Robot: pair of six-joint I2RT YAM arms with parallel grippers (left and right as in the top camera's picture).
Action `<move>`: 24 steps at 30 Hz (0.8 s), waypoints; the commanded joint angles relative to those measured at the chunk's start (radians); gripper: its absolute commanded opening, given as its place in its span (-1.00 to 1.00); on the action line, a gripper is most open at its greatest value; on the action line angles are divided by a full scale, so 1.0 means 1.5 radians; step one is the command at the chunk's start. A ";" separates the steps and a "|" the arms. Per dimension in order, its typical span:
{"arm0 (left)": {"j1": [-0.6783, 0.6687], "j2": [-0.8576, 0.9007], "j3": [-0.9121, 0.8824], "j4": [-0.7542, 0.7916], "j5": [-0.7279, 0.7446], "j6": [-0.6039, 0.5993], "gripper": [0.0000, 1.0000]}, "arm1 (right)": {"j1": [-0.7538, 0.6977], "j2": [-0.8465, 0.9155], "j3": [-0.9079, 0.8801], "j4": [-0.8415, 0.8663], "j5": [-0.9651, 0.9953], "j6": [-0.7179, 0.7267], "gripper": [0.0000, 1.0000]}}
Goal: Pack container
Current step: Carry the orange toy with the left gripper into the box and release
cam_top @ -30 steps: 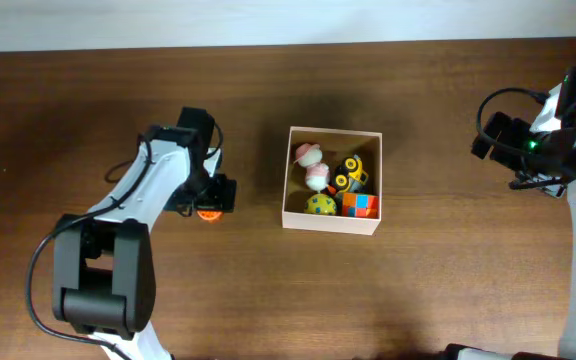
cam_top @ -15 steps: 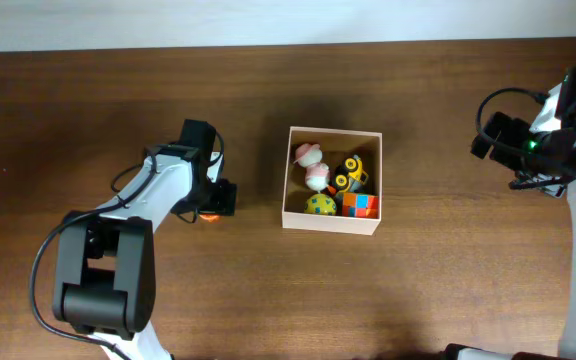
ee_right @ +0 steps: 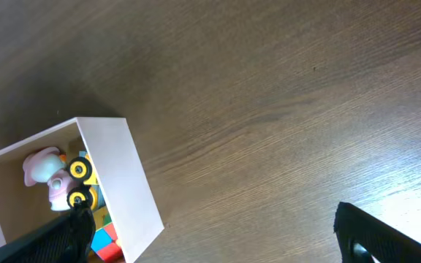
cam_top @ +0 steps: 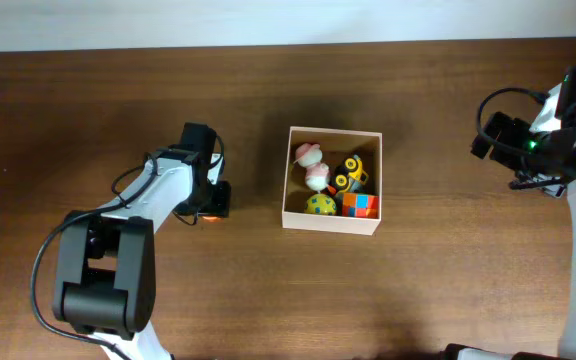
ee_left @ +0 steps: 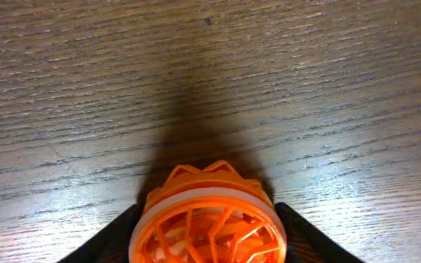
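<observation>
The container (cam_top: 370,223) is a square white-walled box at the table's middle, holding a pink toy (cam_top: 311,158), a yellow truck (cam_top: 350,175), a green-yellow ball (cam_top: 319,204) and a coloured cube (cam_top: 360,205). It also shows in the right wrist view (ee_right: 119,175). My left gripper (cam_top: 209,208) is left of the container, shut on an orange round cage-like toy (ee_left: 209,223) that sits between its black fingers (ee_left: 104,245) just over the wood. My right gripper (ee_right: 218,245) is open and empty, far right of the container, its fingers wide apart.
The wooden table (cam_top: 448,280) runs all round the container. A pale wall edge (cam_top: 268,20) lines the far side. My right arm (cam_top: 568,140) stands at the table's right edge.
My left gripper has come down a little toward the table, with the orange toy between its fingers. The right arm has not moved.
</observation>
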 commanded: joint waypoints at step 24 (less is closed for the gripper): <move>-0.249 -0.034 0.395 -0.196 0.001 0.003 -0.10 | -0.004 0.002 0.000 0.000 -0.006 0.005 0.98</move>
